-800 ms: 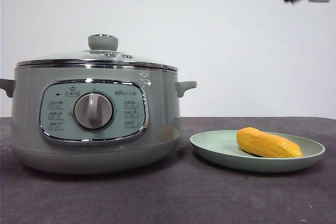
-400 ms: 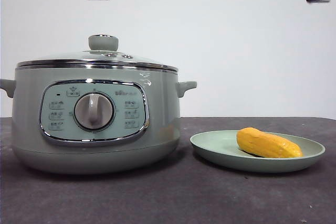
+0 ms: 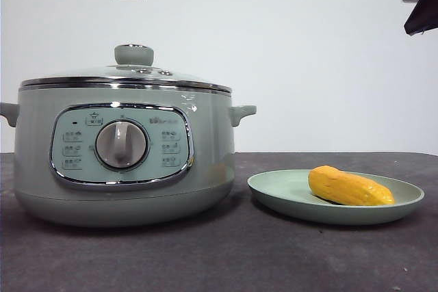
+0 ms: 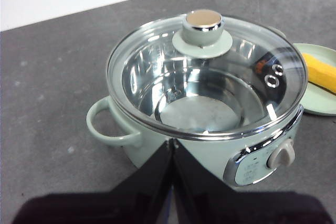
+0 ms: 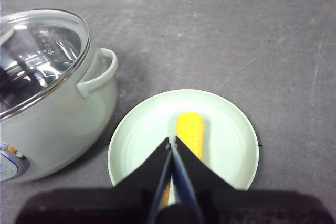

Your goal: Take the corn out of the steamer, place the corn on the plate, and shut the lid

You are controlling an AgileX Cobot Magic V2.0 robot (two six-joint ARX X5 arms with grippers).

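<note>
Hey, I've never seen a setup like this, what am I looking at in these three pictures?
This is a two-armed robot at a dark table. One picture comes from a low camera in front; the other two come from cameras on the wrists. On the table stands a green steamer with its glass lid on, empty inside. Beside it a plate carries the corn. The left end effector hangs to the front left of the steamer, the right end effector above the plate. Both are shut and hold nothing.
</note>
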